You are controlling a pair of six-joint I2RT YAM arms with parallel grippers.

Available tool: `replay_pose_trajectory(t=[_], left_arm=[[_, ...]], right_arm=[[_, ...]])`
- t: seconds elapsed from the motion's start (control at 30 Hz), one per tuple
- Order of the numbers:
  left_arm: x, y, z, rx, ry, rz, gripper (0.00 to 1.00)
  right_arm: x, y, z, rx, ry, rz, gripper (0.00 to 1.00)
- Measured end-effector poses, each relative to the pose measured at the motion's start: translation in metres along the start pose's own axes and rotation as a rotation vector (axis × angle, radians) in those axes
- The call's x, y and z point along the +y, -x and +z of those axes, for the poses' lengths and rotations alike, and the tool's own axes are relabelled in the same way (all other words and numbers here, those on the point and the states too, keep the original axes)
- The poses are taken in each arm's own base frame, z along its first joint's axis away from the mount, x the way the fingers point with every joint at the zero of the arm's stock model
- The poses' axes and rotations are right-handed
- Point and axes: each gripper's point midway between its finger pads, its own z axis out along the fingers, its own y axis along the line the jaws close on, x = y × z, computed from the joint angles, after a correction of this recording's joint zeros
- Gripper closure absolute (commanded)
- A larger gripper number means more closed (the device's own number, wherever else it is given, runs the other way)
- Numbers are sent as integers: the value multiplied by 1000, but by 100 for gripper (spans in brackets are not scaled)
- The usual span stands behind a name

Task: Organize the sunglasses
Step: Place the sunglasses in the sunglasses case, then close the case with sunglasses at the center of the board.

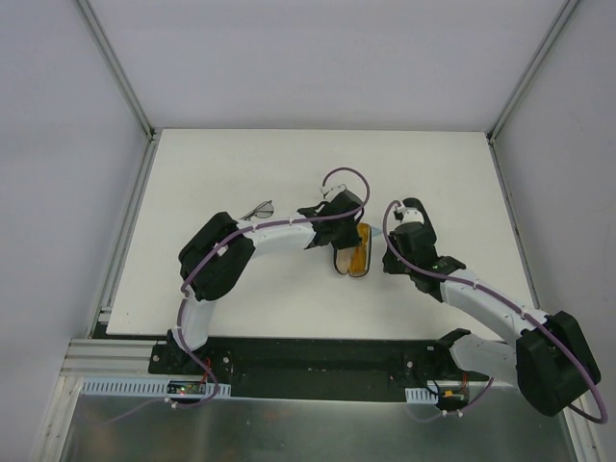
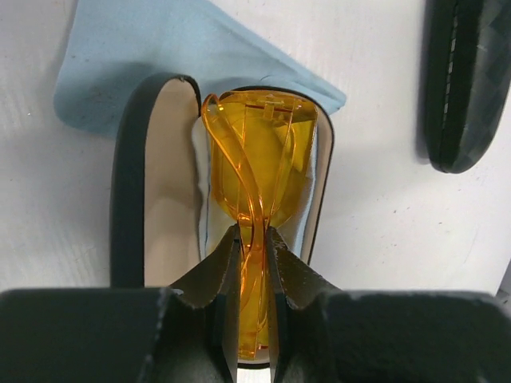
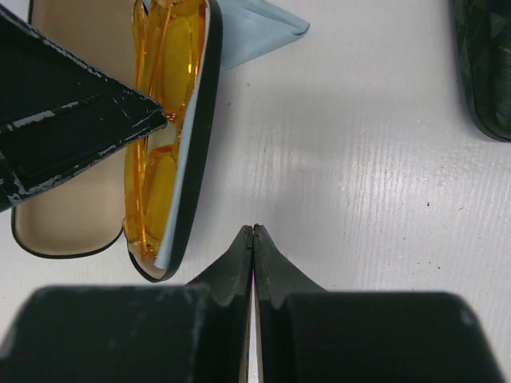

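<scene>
From above, two pairs of sunglasses show on the white surface (image 1: 241,164). The wire-framed sunglasses (image 1: 258,209) lie bare on it left of centre, long axis slanting from lower left to upper right. The orange sunglasses (image 1: 358,252) sit in the open case (image 1: 343,266) just right of centre, long axis running up and down the frame, well apart from the first pair. In the left wrist view the left hand (image 2: 254,239) is narrowed onto the orange sunglasses, a pad pressed against each side of the folded frame. The pair stands on edge in the right half of the open case and runs from the bottom of the frame toward the top, while the left half shows only its beige lining. A light-blue cloth (image 2: 136,56) spreads on the surface past the case's far end at upper left. A pale layer also lines the half around the glasses, though I cannot tell whether it is the same cloth. A black closed case (image 2: 467,80) lies at upper right, apart from the open one, which makes two cases. In the right wrist view the right hand (image 3: 253,231) has its pads pressed together with nothing between them, over bare surface at bottom centre. The open case with the orange pair sits at upper left, long axis top to bottom, with a black finger of the left hand reaching onto it from the left. The closed case is at the upper right corner.
</scene>
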Motion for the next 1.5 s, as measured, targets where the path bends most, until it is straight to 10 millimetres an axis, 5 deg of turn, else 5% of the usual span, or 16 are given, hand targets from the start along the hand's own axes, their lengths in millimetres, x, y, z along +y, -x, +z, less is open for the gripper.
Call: replay_pose_trajectory(t=[0.3, 0.7, 0.97, 1.13, 1.5], left_arm=[[7, -3, -2, 19, 29, 50, 73], [-1, 1, -14, 24, 27, 132, 64], [-16, 21, -53, -39, -10, 174, 61], [-21, 36, -86, -84, -52, 187, 76], [81, 60, -96, -54, 74, 111, 71]], right_arm=[[-2, 1, 0, -3, -5, 13, 99], [-7, 1, -2, -13, -12, 34, 99], [-8, 2, -2, -14, -10, 39, 99], [0, 2, -1, -8, 31, 42, 99], [26, 7, 3, 62, 165, 97, 77]])
